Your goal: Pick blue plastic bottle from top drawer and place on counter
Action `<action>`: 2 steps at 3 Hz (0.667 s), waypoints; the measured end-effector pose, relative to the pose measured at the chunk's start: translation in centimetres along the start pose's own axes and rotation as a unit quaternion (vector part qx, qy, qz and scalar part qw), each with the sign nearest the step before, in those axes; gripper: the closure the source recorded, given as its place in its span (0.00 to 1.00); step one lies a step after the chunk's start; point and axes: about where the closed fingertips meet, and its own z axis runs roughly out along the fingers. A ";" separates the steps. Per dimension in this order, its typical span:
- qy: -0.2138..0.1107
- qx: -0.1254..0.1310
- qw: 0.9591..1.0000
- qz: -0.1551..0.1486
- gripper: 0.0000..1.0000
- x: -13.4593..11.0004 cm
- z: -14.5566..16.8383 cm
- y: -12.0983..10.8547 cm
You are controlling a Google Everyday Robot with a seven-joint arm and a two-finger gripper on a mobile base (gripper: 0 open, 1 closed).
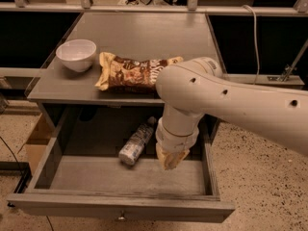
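Note:
The blue plastic bottle point(136, 144) lies on its side inside the open top drawer point(120, 208), cap toward the back, near the drawer's middle. My gripper point(171, 159) hangs from the white arm over the drawer's right half, just right of the bottle and apart from it. The gripper's fingers are visible below the wrist. The counter point(144, 37) is the grey tabletop above the drawer.
A white bowl point(76, 55) stands at the counter's left front. A brown chip bag point(134, 72) lies along the counter's front edge. A cardboard box point(36, 141) sits on the floor left of the drawer. Dark shelving flanks the table.

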 end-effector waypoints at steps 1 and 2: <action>0.000 0.000 1.000 0.000 1.00 0.0 0.0 0.0; 0.000 0.000 1.000 0.000 0.74 0.0 0.0 0.0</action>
